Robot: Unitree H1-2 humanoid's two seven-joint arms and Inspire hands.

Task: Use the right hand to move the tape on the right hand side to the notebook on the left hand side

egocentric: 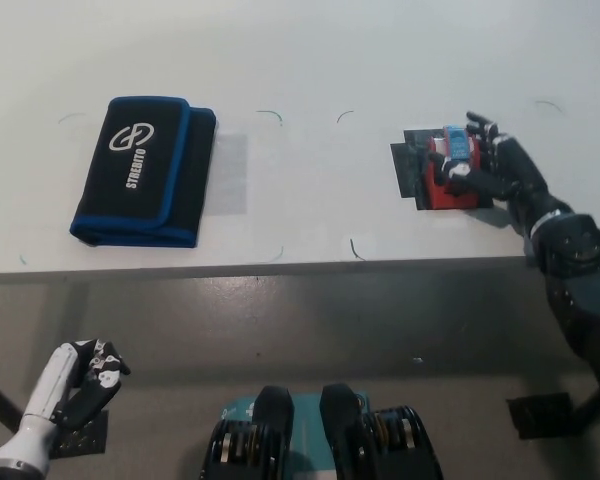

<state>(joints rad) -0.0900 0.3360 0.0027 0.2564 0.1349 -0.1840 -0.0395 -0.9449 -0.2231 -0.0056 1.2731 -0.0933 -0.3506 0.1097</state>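
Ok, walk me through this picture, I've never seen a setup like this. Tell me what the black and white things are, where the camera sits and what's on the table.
The camera sits on a humanoid robot's head and looks steeply down. The black right robot hand reaches in from the right and is open around a red and blue tape dispenser that sits on a dark mat; the dispenser is not lifted. The white left robot hand rests low at the lower left, below the table edge, fingers curled, holding nothing. Further left on the white table lies a black, blue-edged notebook case.

White table (310,50), black mat (408,168) on it, faint pen-like marks (270,113).
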